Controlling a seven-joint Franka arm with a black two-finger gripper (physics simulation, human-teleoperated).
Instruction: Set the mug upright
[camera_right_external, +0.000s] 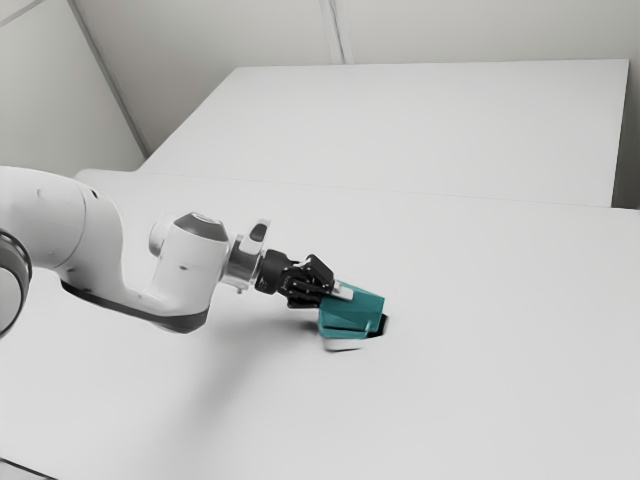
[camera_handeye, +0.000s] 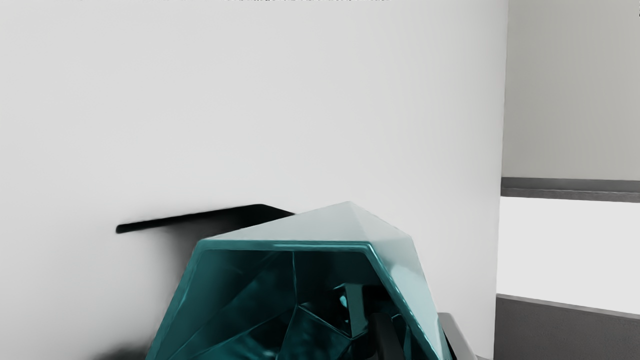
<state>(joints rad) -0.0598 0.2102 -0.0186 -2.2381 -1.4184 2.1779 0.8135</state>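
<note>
At the exterior view's left, the white Franka arm (camera_right_external: 190, 265) reaches in over the white table (camera_right_external: 450, 400), bending down and then out toward the exterior view's right. A soft shadow (camera_right_external: 225, 375) lies on the table below it. The arm ends in the black two-finger gripper (camera_right_external: 333, 292), which is clamped on the wall of the teal faceted mug (camera_right_external: 350, 311). In the wrist view, one dark finger (camera_handeye: 386, 340) is inside the mug's mouth and a grey one (camera_handeye: 457, 335) is against its outside, with the mug's wall pinched between them.

The mug is on its side, its open mouth toward the gripper and its base end toward the exterior view's right. It is around the middle of the table's length, well in from the far edge. The gripper has it by the upper part of its wall. A black patch (camera_right_external: 380, 327) shows low at the mug's base end. Beyond the table's far edge, a broad pale panel (camera_right_external: 420, 125) spreads in front of the grey wall (camera_right_external: 200, 35).
</note>
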